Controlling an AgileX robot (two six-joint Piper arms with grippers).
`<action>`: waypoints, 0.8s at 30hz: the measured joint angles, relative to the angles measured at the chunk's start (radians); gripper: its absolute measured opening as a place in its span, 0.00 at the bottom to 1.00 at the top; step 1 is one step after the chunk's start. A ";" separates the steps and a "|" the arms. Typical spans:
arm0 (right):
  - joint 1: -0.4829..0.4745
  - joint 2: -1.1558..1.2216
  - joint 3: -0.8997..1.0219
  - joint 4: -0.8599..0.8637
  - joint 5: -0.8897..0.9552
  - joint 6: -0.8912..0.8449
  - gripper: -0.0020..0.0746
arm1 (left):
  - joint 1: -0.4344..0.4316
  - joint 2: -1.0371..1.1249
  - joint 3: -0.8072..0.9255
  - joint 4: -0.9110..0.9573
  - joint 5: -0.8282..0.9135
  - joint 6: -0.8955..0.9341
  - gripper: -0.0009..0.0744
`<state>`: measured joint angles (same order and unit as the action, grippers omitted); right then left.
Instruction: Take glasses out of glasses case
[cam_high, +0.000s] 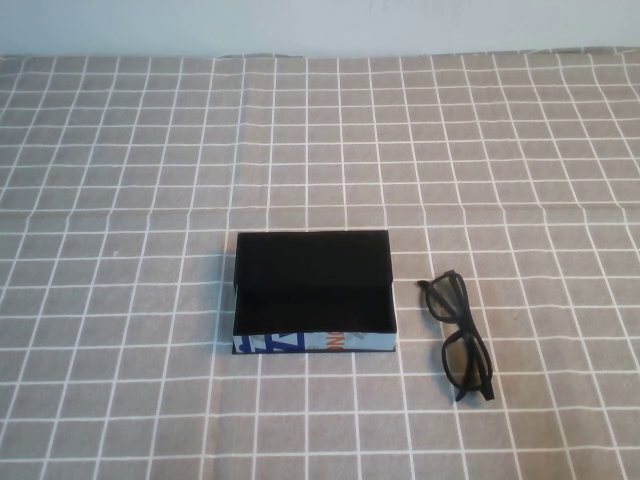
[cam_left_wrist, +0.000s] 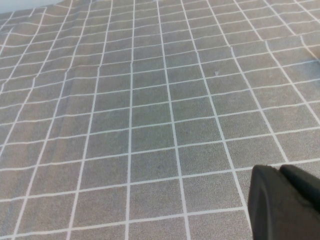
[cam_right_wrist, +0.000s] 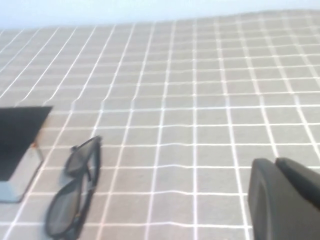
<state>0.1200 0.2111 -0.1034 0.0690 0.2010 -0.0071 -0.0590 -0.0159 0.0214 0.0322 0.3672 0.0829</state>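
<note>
Tablecloth (cam_high: 120, 150) of grey checks spread wide around us, glasses case (cam_high: 312, 290) mid-table, glasses (cam_high: 458, 335) folded just beside its right edge, apart from it, left gripper (cam_left_wrist: 285, 202) and right gripper (cam_right_wrist: 282, 195) over bare cloth, grip we could not tell.

Grey checked table (cam_high: 150, 150) carries the glasses case (cam_high: 312, 290), with the glasses (cam_high: 460, 335) just beside it

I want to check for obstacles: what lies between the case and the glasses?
Only bare checked cloth lies between the case and the glasses, as the high view shows.
</note>
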 joint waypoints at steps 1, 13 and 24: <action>-0.008 -0.028 0.034 0.001 -0.029 0.000 0.00 | 0.000 0.000 0.000 0.000 0.000 0.000 0.01; -0.021 -0.219 0.130 0.004 0.057 0.000 0.00 | 0.000 0.000 0.000 0.000 0.000 0.000 0.01; -0.021 -0.219 0.130 0.005 0.111 0.000 0.00 | 0.000 0.000 0.000 0.000 0.000 0.000 0.01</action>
<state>0.0991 -0.0084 0.0270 0.0737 0.3123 -0.0071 -0.0590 -0.0159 0.0214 0.0322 0.3672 0.0829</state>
